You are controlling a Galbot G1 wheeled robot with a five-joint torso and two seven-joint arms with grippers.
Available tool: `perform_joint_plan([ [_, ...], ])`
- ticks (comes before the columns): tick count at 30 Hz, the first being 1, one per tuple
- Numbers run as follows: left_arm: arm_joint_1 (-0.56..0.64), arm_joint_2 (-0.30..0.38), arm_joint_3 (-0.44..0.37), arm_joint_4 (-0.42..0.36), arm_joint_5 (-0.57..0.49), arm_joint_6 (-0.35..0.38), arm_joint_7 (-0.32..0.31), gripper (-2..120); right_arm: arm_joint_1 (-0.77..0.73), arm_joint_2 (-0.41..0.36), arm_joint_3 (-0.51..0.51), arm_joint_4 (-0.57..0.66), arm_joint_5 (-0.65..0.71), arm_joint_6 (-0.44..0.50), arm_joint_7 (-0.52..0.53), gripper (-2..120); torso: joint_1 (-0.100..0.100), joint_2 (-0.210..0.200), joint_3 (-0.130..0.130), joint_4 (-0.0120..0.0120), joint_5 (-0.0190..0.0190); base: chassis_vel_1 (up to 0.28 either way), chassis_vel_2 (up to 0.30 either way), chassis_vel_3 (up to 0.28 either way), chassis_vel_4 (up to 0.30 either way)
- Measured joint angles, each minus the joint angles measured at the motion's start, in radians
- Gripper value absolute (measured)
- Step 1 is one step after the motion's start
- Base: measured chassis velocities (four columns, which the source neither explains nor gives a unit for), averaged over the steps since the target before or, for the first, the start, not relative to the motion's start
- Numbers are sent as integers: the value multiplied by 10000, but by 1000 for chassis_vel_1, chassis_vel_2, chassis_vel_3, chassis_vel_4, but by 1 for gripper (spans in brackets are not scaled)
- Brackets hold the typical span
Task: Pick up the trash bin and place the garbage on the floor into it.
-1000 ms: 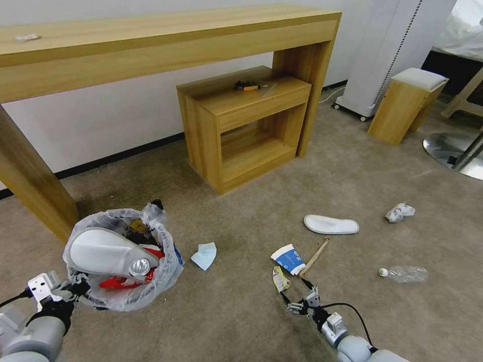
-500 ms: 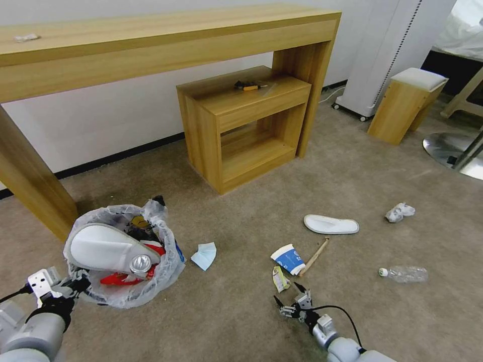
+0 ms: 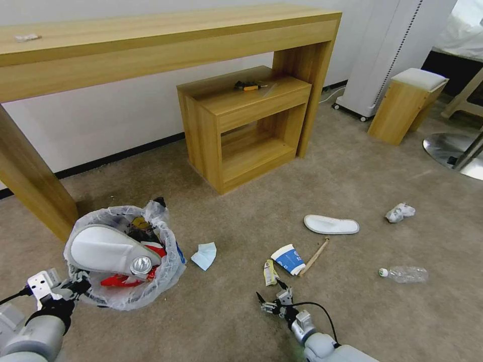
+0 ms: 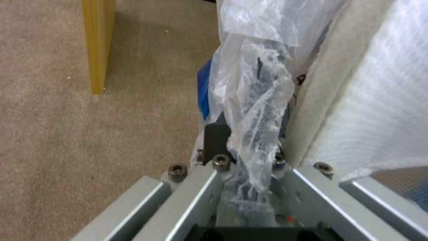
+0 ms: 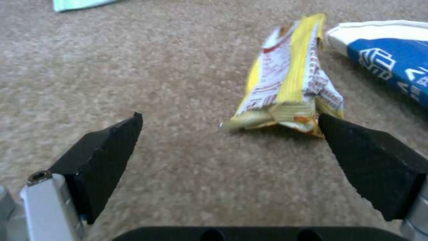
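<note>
The trash bin (image 3: 126,281), lined with a crinkly bag, is at the lower left with a white slipper (image 3: 103,250), a crushed can and a red wrapper in it. My left gripper (image 3: 75,290) is shut on its rim and bag (image 4: 254,110). My right gripper (image 3: 269,297) is open just above the floor (image 3: 226,311). Just beyond its fingertips lies a yellow wrapper (image 3: 270,272) (image 5: 290,80), its near end close to one finger (image 5: 370,157). More garbage lies around: a blue-white paper cup (image 3: 289,259), a wooden stick (image 3: 314,256), a tissue (image 3: 204,255), a second slipper (image 3: 331,224), a clear bottle (image 3: 405,274) and a white wad (image 3: 400,212).
A long wooden desk (image 3: 166,40) runs along the wall, one leg (image 3: 30,186) close behind the bin. A low wooden cabinet (image 3: 241,125) stands under it. At the right are a small stool (image 3: 405,103) and a metal disc base (image 3: 450,151).
My right gripper has moved left and down, staying open. The yellow wrapper has shifted slightly left. The bin has hardly moved.
</note>
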Motion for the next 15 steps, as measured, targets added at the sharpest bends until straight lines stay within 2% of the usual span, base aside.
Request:
perform_joint_plan([
  [8, -50, 16, 34, 105, 17, -15, 5, 0, 14, -122, 222, -31, -28, 42, -81, 100, 0, 0, 0, 0, 0, 0, 0, 0, 0],
  [15, -100, 33, 42, 230, 29, -28, 7, 0, -242, -669, 446, 670, -17, -29, -81, 100, 0, -1, 0, -1, 2, 0, 0, 0, 0],
])
